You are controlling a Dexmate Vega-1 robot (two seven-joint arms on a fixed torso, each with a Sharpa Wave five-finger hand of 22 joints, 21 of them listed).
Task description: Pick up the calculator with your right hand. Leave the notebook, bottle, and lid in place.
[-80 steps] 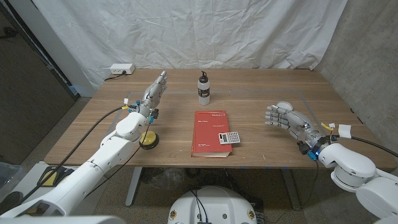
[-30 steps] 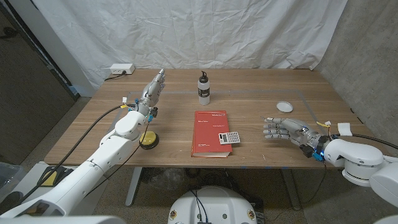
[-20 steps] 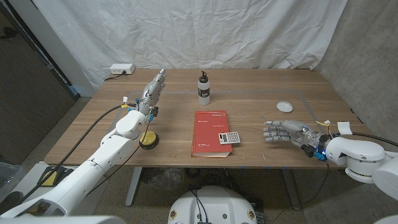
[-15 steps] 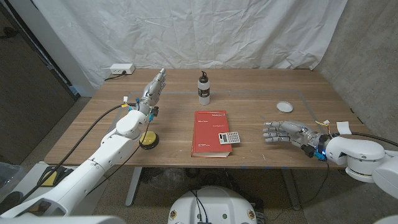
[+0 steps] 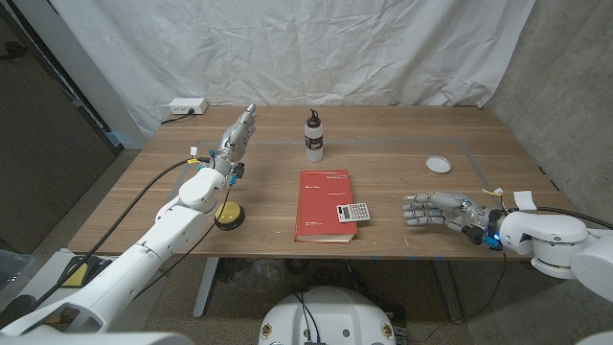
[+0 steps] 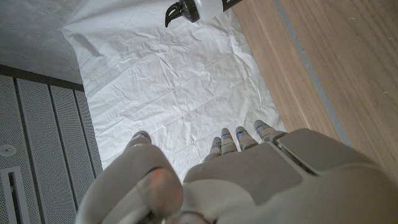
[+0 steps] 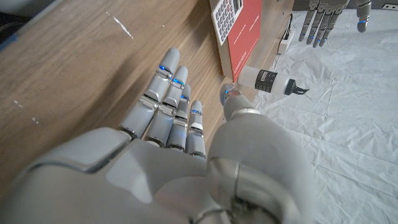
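A small grey calculator lies on the near right corner of the red notebook at mid table; in the right wrist view the calculator and notebook lie beyond my fingertips. My right hand hovers low to the right of the calculator, fingers stretched toward it, holding nothing and a short gap away. The white bottle with its black cap stands behind the notebook. A white lid lies behind my right hand. My left hand is raised at the far left, fingers straight, holding nothing.
A yellow and black round object sits on the table by my left forearm. A white power strip lies at the far left corner. A white sheet hangs behind the table. The near table edge runs just below my right hand.
My right hand has come nearer the front edge and moved left toward the calculator, leaving the lid behind it. The left hand, notebook, bottle and calculator have stayed put.
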